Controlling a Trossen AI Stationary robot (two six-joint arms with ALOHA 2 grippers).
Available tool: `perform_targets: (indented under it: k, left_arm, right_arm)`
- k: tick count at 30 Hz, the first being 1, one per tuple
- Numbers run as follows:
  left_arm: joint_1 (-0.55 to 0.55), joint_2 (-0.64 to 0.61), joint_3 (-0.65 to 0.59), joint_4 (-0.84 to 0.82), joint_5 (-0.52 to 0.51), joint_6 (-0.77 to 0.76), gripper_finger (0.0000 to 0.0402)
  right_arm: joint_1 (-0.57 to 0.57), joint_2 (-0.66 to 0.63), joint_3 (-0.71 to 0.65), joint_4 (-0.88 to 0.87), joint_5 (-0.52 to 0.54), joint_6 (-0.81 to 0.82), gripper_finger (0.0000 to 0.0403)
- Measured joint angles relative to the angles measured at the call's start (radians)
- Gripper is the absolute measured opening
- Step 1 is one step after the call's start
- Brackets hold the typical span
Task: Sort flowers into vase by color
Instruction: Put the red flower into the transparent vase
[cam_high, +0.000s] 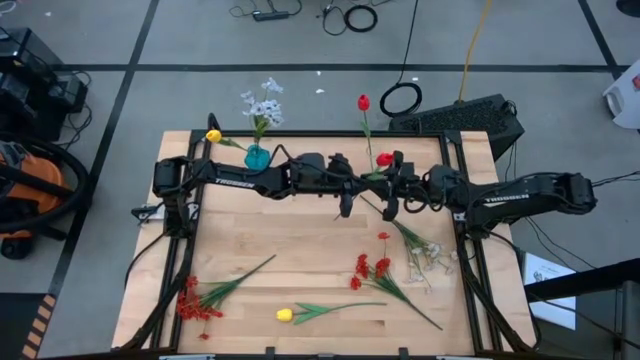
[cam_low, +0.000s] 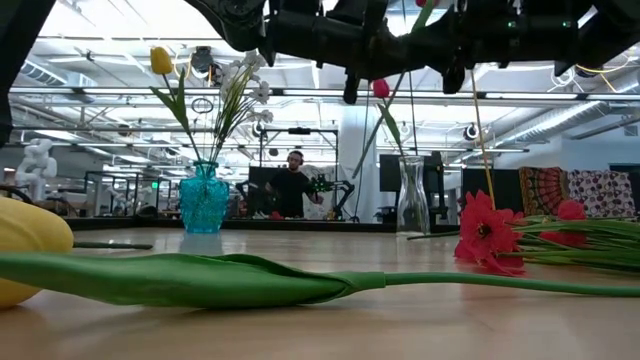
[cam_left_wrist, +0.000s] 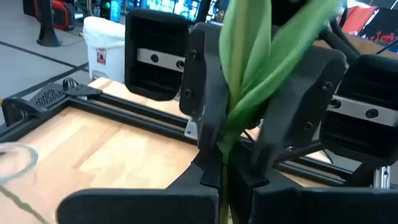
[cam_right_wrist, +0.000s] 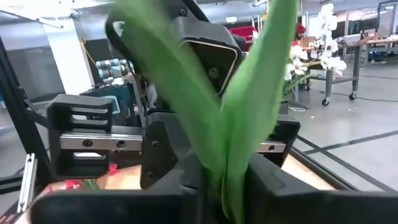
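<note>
Both grippers meet above the wooden table's (cam_high: 300, 250) middle, near its far edge. The left gripper (cam_left_wrist: 224, 177) is pinched shut and the right gripper (cam_right_wrist: 227, 186) is still closing on the green stem of one red-blossomed tulip (cam_high: 384, 159), held upright between them.

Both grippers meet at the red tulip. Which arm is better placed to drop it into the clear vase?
Probably right. The left pinches the red tulip by its stem and the right is still closing on it, but the right gripper sits closest to the blossom and the clear vase; the left gripper is farther off.
</note>
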Motion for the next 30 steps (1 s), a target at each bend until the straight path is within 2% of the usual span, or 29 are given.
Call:
perform_targets:
  k: [3,5,11,18,23,25,30]
  left_arm:
    - [-0.001,0.000,0.000,-0.019,0.000,0.000,0.0008]
    - [-0.001,0.000,0.000,-0.021,0.000,0.000,0.0008]
    - [-0.003,0.000,0.000,-0.024,0.000,-0.004,0.0020]
    - [-0.003,0.000,0.000,-0.047,-0.001,0.005,0.0086]
    - [0.001,-0.006,0.000,-0.145,0.012,0.024,0.0124]
    - [0.005,-0.021,0.000,-0.202,0.023,0.042,0.0130]
    - [0.002,-0.079,0.000,-0.320,0.025,0.091,0.0132]
  right_arm:
    - [0.000,0.001,0.000,-0.007,0.002,-0.001,0.0018]
    - [0.000,0.001,0.000,-0.007,0.002,-0.002,0.0007]
    - [0.000,0.001,0.000,-0.011,-0.001,-0.007,0.0004]
    - [-0.002,0.001,0.000,-0.010,-0.002,-0.012,0.0003]
    - [-0.002,-0.021,0.000,-0.014,-0.001,-0.014,0.0002]
    - [-0.003,-0.047,0.000,-0.036,0.002,-0.014,0.0002]
    - [-0.004,-0.131,0.001,-0.184,0.087,-0.017,0.0001]
